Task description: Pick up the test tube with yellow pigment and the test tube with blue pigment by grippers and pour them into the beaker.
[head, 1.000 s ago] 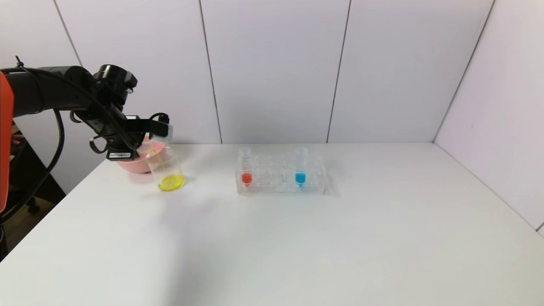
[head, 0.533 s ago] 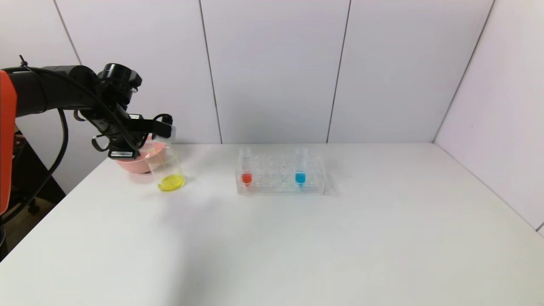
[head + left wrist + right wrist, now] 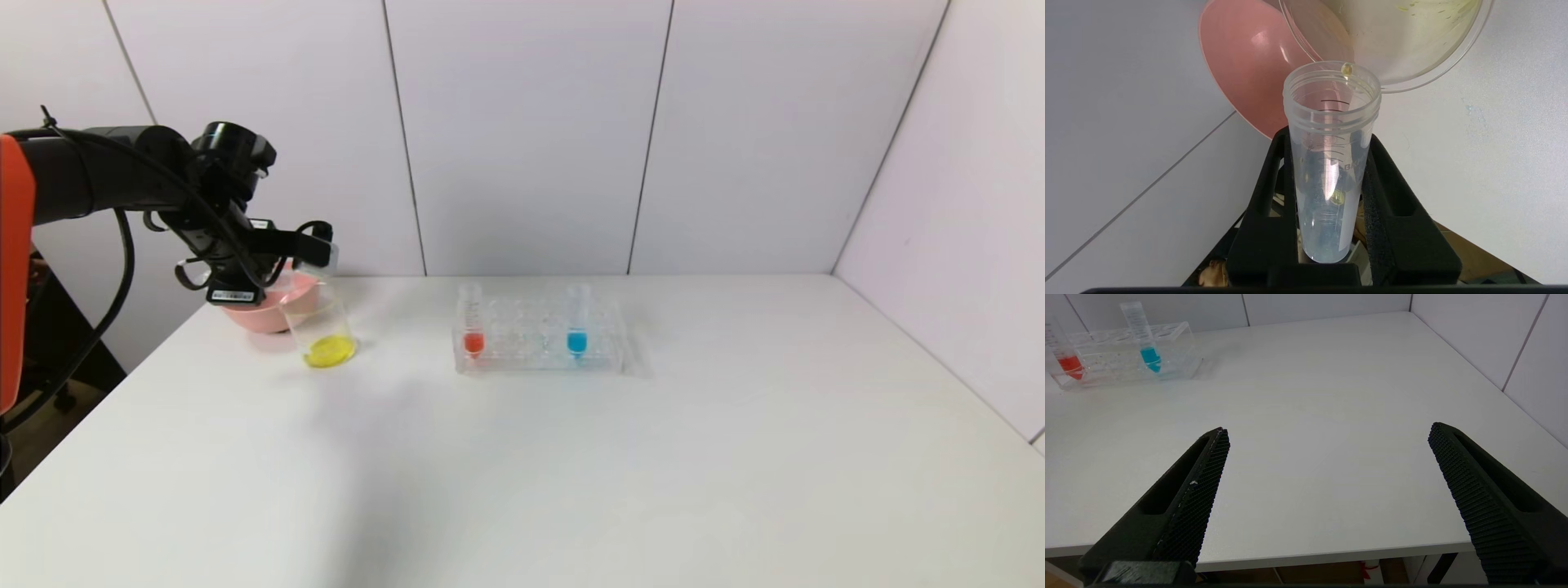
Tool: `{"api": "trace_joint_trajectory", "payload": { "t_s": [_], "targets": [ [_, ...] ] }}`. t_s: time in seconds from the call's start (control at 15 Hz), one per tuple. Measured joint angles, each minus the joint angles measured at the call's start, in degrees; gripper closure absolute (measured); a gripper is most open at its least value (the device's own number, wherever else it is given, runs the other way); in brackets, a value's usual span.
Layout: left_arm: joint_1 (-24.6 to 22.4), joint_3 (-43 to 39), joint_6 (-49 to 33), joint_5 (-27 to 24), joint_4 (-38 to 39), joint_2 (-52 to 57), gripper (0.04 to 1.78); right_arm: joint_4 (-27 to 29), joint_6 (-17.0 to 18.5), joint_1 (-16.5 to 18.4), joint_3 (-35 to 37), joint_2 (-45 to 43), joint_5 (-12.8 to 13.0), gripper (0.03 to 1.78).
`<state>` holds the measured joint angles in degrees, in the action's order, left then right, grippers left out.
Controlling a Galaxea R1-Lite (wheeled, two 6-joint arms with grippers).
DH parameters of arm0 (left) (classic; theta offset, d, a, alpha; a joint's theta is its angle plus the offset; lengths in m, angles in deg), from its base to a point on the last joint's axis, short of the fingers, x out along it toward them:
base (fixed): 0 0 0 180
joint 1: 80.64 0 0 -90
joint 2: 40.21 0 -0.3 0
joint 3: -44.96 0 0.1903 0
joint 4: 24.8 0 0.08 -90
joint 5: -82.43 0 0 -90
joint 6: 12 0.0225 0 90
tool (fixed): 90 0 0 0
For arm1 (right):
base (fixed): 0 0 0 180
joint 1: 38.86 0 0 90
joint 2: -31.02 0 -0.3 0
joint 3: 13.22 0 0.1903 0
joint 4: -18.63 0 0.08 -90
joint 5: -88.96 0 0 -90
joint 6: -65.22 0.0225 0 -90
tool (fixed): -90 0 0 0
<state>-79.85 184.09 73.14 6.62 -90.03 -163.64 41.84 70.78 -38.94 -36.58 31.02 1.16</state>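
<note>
Left gripper [image 3: 314, 249] clamped on the test tube with yellow pigment [image 3: 1331, 159], tipped over the beaker [image 3: 318, 322]; tube looks nearly drained, one yellow drop at its lip, yellow pooled in the beaker beside the pink bowl [image 3: 253, 314]. Rack [image 3: 540, 336] mid-table holds the red tube [image 3: 471, 320] and the test tube with blue pigment [image 3: 577, 320], both upright. Right gripper [image 3: 1327, 486] spread wide at the table's near edge, holding nothing.

Yellow-pigment test tube [image 3: 1331, 163]: graduation lines on the wall, with partly legible raised letters reading about "BK" and one small figure too faint to make out. Left tool [image 3: 314, 245]: white sticker on its underside, print too small to read.
</note>
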Motion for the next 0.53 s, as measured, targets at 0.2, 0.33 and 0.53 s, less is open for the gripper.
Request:
{"api": "trace_joint_trajectory", "payload": {
  "t_s": [0.2,0.33,0.53],
  "targets": [
    [0.41,0.00,0.69,1.63,0.09,0.00,1.35,0.00,0.00,0.00,0.00,0.00,0.00,0.04],
    [0.61,0.00,1.63,2.67,0.09,-0.02,1.35,0.00,-0.02,0.00,0.00,0.00,0.00,0.04],
    [0.69,0.00,1.19,2.45,0.17,0.09,1.35,0.00,-0.02,0.00,0.00,0.00,0.00,0.04]
  ]
}}
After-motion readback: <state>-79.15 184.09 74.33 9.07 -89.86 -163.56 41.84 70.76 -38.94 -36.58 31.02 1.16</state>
